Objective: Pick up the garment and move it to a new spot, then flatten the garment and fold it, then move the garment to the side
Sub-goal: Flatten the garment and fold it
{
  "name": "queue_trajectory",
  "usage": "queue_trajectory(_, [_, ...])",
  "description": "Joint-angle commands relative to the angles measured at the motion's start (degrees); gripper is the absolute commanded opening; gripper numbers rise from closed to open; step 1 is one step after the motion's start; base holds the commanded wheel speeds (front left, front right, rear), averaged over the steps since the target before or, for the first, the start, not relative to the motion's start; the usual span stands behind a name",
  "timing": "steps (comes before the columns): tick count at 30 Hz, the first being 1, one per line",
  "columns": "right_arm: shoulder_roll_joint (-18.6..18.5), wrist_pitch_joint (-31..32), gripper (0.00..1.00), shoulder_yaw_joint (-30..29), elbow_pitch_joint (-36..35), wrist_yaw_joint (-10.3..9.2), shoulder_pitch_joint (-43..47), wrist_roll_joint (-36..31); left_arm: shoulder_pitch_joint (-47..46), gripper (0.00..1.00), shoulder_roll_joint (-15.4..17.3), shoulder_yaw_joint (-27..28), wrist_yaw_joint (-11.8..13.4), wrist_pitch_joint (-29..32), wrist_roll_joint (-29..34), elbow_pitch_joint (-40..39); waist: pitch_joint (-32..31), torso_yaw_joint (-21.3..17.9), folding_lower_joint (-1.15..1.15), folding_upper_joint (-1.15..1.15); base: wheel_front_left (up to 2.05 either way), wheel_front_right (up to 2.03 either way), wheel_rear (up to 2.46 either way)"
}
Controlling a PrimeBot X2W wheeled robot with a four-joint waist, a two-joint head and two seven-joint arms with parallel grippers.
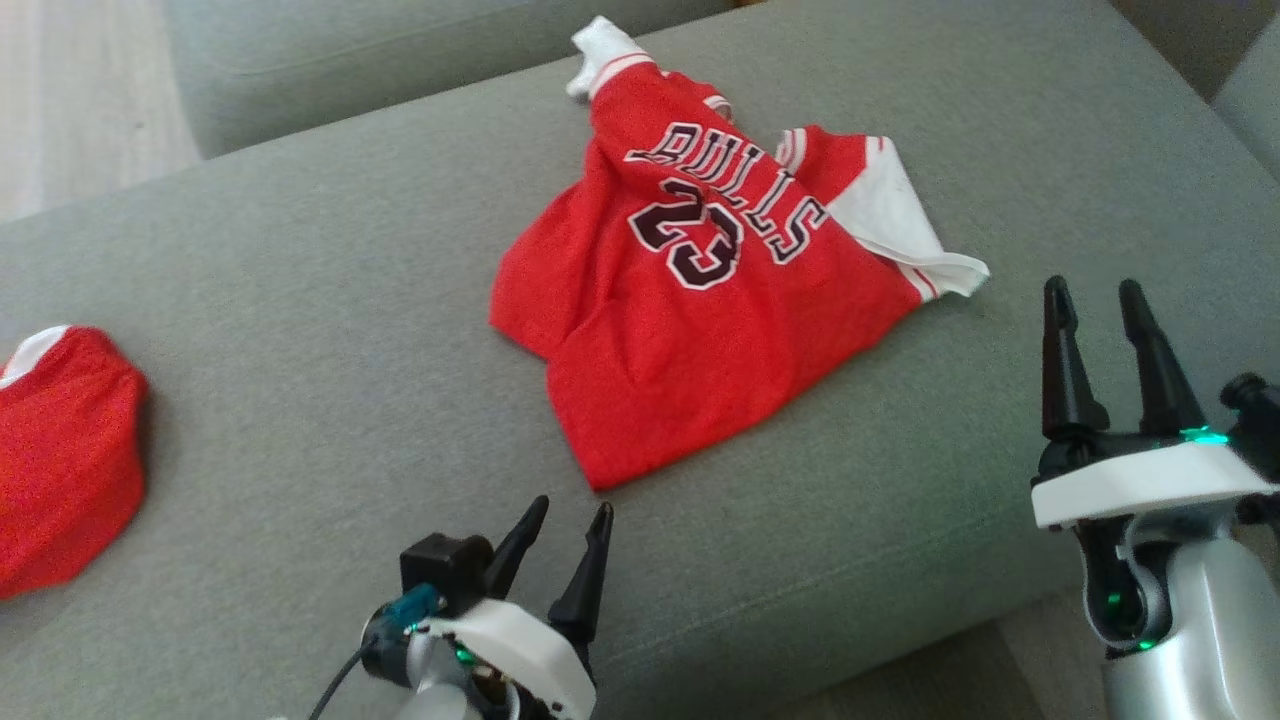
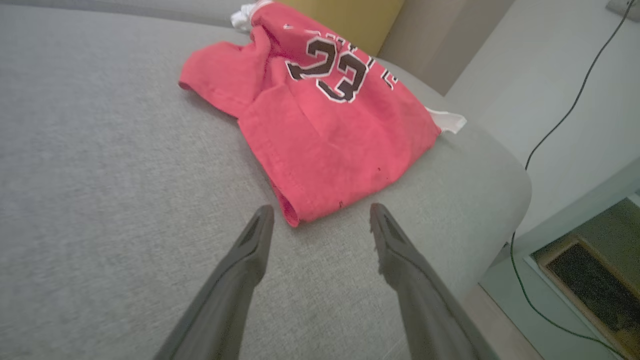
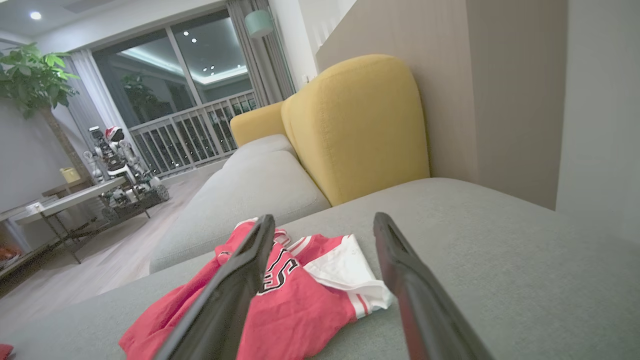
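Soft even light, wrist cams fairly sharp

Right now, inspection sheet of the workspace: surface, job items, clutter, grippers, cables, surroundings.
Surface: grey sofa seat, bare around the clothes.
Job's things: red jersey, crumpled, number up, white edge turned over at its right.
Clutter: second red garment at the head view's left edge.
Grippers: left gripper open, just short of the jersey's near corner; right gripper open, right of the jersey; both empty.
Cables: black cable beside the sofa's end.
Surroundings: yellow cushion behind the seat; window, table, plant beyond.
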Motion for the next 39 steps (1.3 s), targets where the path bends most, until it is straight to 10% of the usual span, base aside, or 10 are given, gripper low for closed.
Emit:
queue_trajectory(1, [-0.07,0.40,1.00,1.54,-2.89,-0.01,-0.63,0.61,-3.73,1.00,0.08,1.05,-0.26,-0.71,-0.02,-0.29,0.93,-1.34,0.00,0.00,0.00,0.00,0.00])
queue_trajectory(20, [-0.06,0.40,1.00,3.08,-7.19,-0.01,-0.92,1.69,-14.22,1.00,0.08,-0.58,-0.41,-0.71,1.30,13.96,6.08,-5.95,0.00,0.00,0.00,0.00,0.00])
queue_trajectory(22, [-0.06,0.40,1.00,2.95,-6.96,-0.01,-1.04,1.57,-14.32,0.00,0.08,-0.87,-1.00,-0.71,0.93,14.10,6.02,-5.91,0.00,0.00,0.00,0.00,0.00])
queue_trajectory(39, [-0.06,3.31,1.00,1.00,-0.19,-0.01,-2.05,-2.76,-8.90,0.00,0.65,10.74,1.25,-0.71,6.03,2.21,1.40,3.81,0.00,0.00,0.00,0.00,0.00])
